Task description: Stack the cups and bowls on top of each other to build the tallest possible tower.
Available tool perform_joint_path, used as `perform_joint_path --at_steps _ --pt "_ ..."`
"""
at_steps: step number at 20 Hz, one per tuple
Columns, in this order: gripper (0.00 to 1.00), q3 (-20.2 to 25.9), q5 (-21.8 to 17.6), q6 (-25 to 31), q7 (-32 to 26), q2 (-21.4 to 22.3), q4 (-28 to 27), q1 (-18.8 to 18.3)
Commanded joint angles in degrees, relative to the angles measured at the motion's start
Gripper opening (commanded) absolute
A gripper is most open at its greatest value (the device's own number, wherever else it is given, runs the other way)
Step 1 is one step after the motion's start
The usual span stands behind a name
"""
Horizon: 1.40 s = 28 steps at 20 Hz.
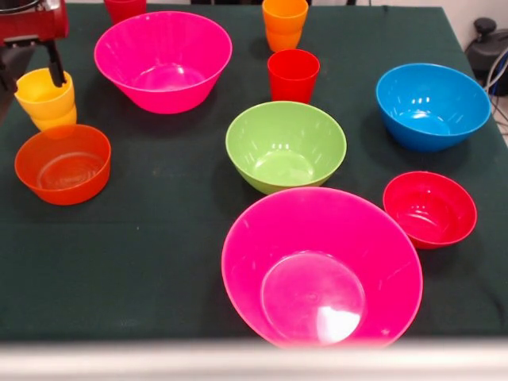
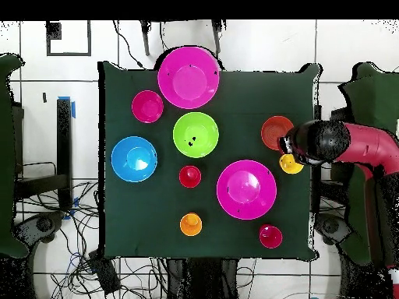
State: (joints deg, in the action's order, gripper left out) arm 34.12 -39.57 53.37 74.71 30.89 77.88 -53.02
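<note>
The two big pink bowls, one near [image 1: 321,266] and one far [image 1: 163,59], look light, stiff and slick, so I'd take them by the rim. The green bowl [image 1: 286,145] sits mid-table, the blue bowl [image 1: 432,105] and red bowl [image 1: 429,208] nearby. No bowls are stacked yet. My gripper [image 1: 55,73] hangs at the yellow cups [image 1: 45,99]; it is nearly fully open.
</note>
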Motion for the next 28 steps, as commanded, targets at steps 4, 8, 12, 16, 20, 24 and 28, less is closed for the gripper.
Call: perform_joint_path --at_steps 4,8,12,16,20,24,28 --pt "1.0 -0.39 -8.46 -4.75 -12.25 -2.67 0.76 3.37" --pt "1.0 -0.3 -9.2 -5.7 -11.75 -2.89 0.97 3.38" --pt "1.0 -0.34 -10.04 -4.98 -12.16 -3.31 0.13 3.61" --pt "1.0 0.05 -10.48 -4.25 -13.32 -4.0 -0.98 3.42" --pt "1.0 0.35 -10.85 -4.79 -13.92 -4.97 -1.46 3.25" --pt "1.0 0.92 -10.91 -6.13 -14.86 -5.52 -1.61 2.32" --pt "1.0 1.59 -10.82 -6.96 -15.94 -6.57 -2.15 1.5"
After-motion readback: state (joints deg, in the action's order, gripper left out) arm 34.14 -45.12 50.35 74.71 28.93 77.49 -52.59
